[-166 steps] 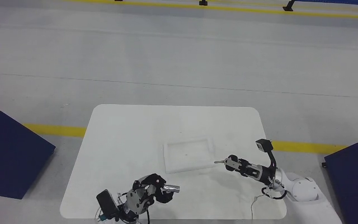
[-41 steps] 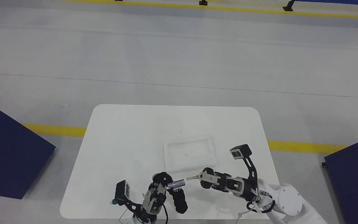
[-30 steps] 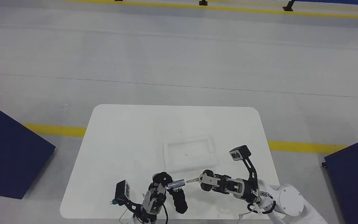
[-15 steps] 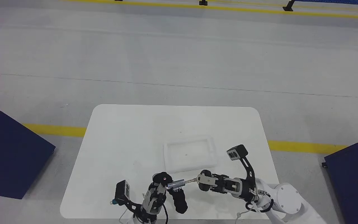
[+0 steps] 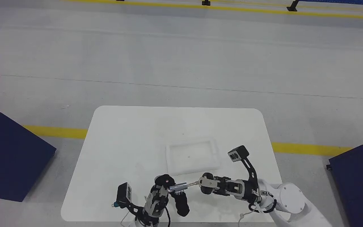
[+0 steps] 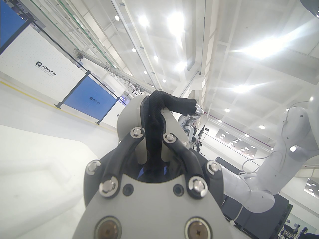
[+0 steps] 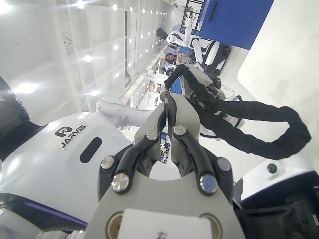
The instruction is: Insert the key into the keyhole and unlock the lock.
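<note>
Two grippers face each other in the lower middle of the top view, above the white round-cornered table [image 5: 113, 142]. The left gripper [image 5: 168, 188] comes in from the lower left of the frame. It is clamped on a silver cylinder lock [image 5: 178, 185] with a black fabric-sleeved cable [image 5: 182, 205] that hangs down towards the bottom edge. The right gripper [image 5: 201, 183] comes in from the lower right, pinched tight on a small silver metal key [image 5: 194, 183]. The key points leftwards at the lock's free end, and its tip is right at that end. Whether the tip sits inside the keyhole cannot be told. A shallow white rectangular tray [image 5: 168, 160] lies on the table just above the two grippers, near the frame's centre.

From the left wrist, the left gripper's grey fingers [image 6: 129, 123] are drawn in close around the black cable, which runs out between them. It bends over to the lock's shiny metal end, and the right gripper sits just beyond that end.

From the right wrist, the right gripper's grey fingers [image 7: 185, 111] are pressed together with the thin key blade squeezed between them. The lock's round silver end stands at their tips. Farther off, the left gripper faces back, and the black cable droops from it in a wide loop.
</note>
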### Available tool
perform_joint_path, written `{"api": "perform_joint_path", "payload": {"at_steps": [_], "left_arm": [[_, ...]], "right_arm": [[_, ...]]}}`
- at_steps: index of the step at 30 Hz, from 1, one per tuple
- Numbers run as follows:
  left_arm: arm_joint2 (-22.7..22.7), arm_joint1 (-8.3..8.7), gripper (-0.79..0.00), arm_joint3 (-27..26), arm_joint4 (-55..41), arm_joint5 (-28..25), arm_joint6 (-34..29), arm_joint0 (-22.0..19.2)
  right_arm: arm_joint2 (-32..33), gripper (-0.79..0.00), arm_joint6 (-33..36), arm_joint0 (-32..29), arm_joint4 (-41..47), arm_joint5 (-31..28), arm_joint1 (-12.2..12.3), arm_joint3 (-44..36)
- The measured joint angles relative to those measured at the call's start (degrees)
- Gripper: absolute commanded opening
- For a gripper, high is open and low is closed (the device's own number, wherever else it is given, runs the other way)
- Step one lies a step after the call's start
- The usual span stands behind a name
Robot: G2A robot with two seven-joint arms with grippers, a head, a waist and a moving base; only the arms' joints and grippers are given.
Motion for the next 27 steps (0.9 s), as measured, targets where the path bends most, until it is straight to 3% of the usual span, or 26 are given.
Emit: {"api": "perform_joint_path", "payload": {"at_steps": [27], "left_arm": [[-2.23, -0.58, -0.785, -2.59, 0.11, 2.98, -2.93, 1.6]], "right_arm": [[-0.28, -0.785, -1.87, -1.38, -1.18, 3.52, -0.71, -2.17]]}}
